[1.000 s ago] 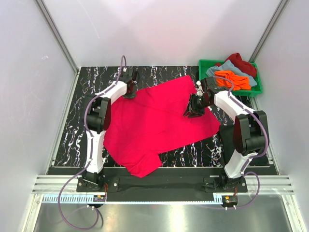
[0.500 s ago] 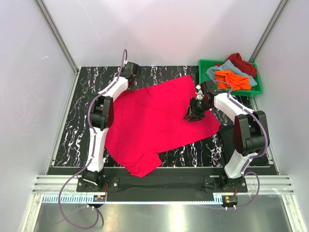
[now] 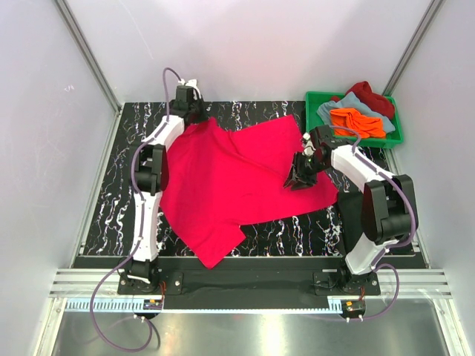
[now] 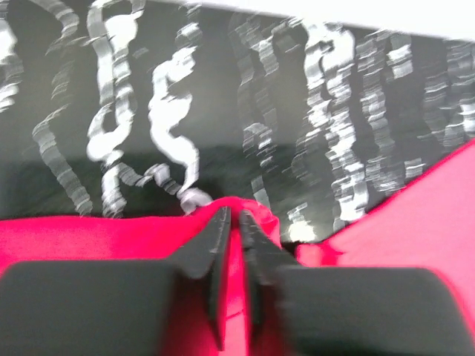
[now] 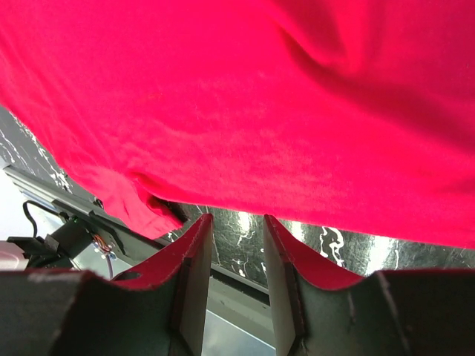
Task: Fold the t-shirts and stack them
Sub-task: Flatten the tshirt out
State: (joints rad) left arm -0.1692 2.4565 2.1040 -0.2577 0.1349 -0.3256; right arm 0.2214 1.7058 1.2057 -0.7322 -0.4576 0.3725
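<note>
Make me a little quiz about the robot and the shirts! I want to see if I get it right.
1. True or false: the left jaws are shut on the pink-red t-shirt.
2. Where does the green crate sit on the table? A far right corner; B near left corner; C middle.
3. Fill in: the brightest t-shirt in the crate is ___.
Key: 1 true; 2 A; 3 orange, the orange t-shirt.

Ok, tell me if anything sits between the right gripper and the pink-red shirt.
Nothing visible does. The right gripper hangs open over the pink-red shirt, with only bare cloth in front of it. The left gripper is shut on the shirt's far edge.
</note>
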